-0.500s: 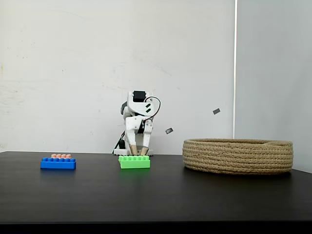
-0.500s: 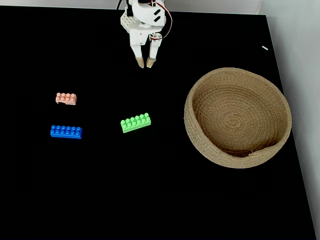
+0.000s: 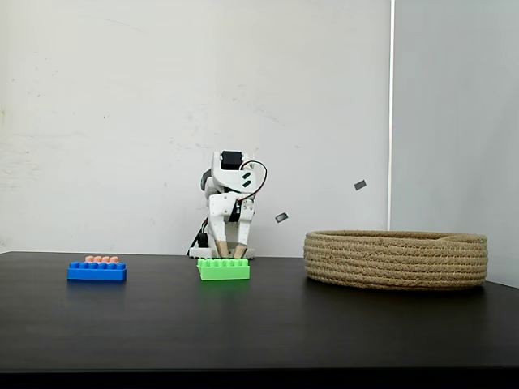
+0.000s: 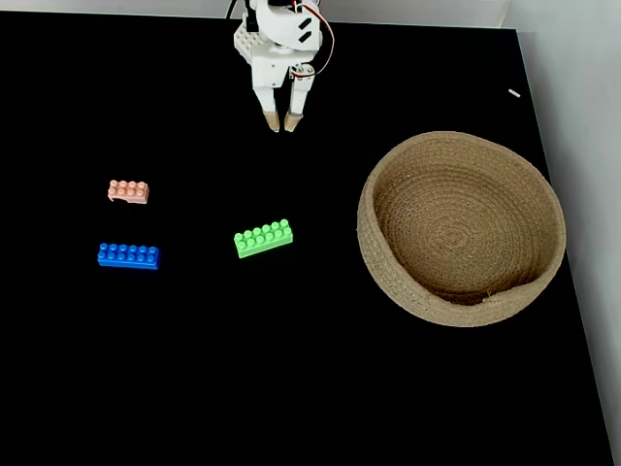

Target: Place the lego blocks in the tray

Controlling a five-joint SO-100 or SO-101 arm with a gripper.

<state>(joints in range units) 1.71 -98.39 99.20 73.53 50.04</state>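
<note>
White wall backs a black table (image 4: 310,388), and everything for the job lies spread across it. Seen from above, the gripper (image 4: 283,124) hangs near the table's far edge with its two tan-tipped fingers a little apart and nothing between them — it grips no brick. The green brick (image 4: 264,238) lies nearest to it, well apart from the fingertips and slightly skewed. The blue brick (image 4: 128,255) and the orange-pink brick (image 4: 128,191) sit further to the left in that view, near each other but not touching. The tray (image 4: 543,282), a round coiled-rope basket, stands to the right with nothing inside.

From the low side view the gripper (image 3: 229,253) appears just behind the green brick (image 3: 224,269), but the picture from above shows a clear gap, so this is only a lining-up of depth. The tray (image 3: 396,259) has low walls there, which should make dropping a brick in easy. My judgement: no brick is placed yet, and the green one looks the likely first pick, being closest.
</note>
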